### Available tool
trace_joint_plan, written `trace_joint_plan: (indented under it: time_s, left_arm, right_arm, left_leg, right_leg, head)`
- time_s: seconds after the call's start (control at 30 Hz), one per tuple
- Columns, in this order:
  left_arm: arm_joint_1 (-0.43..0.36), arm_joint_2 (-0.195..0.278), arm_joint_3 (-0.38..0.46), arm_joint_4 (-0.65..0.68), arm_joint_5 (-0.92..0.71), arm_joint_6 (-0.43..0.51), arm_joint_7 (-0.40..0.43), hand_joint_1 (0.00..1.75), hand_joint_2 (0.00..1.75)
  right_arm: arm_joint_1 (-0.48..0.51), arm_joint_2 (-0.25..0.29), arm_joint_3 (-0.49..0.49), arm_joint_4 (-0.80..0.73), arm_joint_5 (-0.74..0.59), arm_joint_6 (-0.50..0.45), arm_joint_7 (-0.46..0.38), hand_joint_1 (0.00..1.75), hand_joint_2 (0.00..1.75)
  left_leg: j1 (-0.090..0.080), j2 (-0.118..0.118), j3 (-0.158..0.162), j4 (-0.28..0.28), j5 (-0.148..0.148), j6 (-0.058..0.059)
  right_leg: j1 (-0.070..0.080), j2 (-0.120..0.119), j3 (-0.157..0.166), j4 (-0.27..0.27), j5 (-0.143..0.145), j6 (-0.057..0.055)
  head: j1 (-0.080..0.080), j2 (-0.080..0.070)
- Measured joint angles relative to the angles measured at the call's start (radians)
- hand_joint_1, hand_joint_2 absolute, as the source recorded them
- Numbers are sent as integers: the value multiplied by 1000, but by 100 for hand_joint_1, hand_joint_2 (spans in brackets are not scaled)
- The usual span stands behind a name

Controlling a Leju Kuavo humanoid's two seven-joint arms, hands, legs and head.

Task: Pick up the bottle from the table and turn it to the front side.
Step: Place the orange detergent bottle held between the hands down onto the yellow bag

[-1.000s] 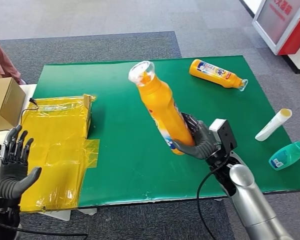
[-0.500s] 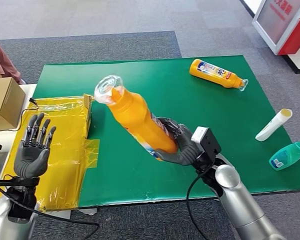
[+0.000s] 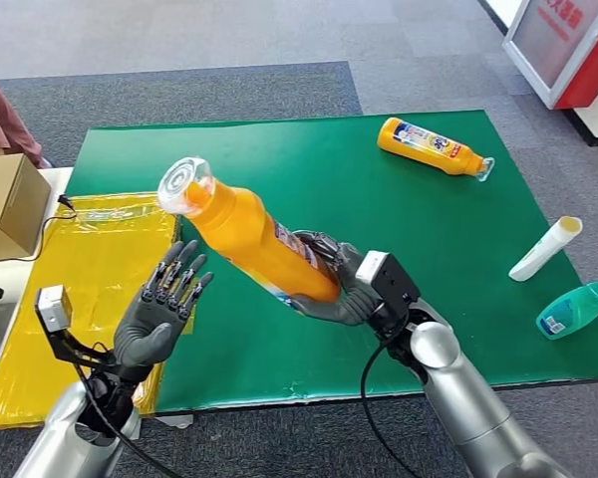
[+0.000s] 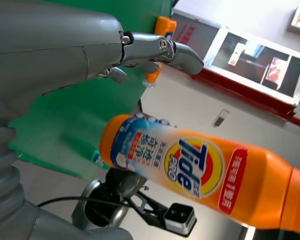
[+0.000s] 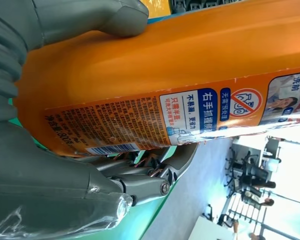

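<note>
Above the green mat (image 3: 432, 229), the right hand (image 3: 334, 284) grips the orange bottle (image 3: 243, 234) by its base, cap tilted far-left; the left hand (image 3: 160, 314) hovers just beside it, fingers spread, holding nothing. Left wrist: bottle label (image 4: 188, 167) faces the camera. Right wrist: fingers (image 5: 148, 172) wrap the bottle.

I saw the orange Tide bottle (image 3: 254, 239) lifted above the green table (image 3: 447, 229), tilted with its clear cap (image 3: 181, 185) raised and aimed toward the table's left end, its base lower near the front edge, its logo side facing left.
</note>
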Motion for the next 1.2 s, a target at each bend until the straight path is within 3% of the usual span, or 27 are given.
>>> trace_joint_plan:
  time_s: [0.2, 0.5, 1.2]
  left_arm:
    - [-34, -1, -70, 5, -7, 15, 6, 0, 175]
    - [-95, -4, -100, 7, -146, 146, -31, 0, 175]
    - [-159, -69, -136, 30, -74, 148, -21, 0, 175]
  right_arm:
    - [-16, 12, 12, 16, 17, -13, 4, 175, 175]
    - [-19, 14, 41, 18, 45, -15, 9, 175, 175]
    - [-45, 50, 124, 88, 44, -9, 7, 175, 175]
  left_leg:
    - [0, 0, 0, 0, 0, 0]
    - [0, 0, 0, 0, 0, 0]
    - [0, 0, 0, 0, 0, 0]
  right_leg:
    - [0, 0, 0, 0, 0, 0]
    - [0, 0, 0, 0, 0, 0]
    - [0, 0, 0, 0, 0, 0]
  head:
    - [0, 0]
    - [0, 0]
    - [0, 0]
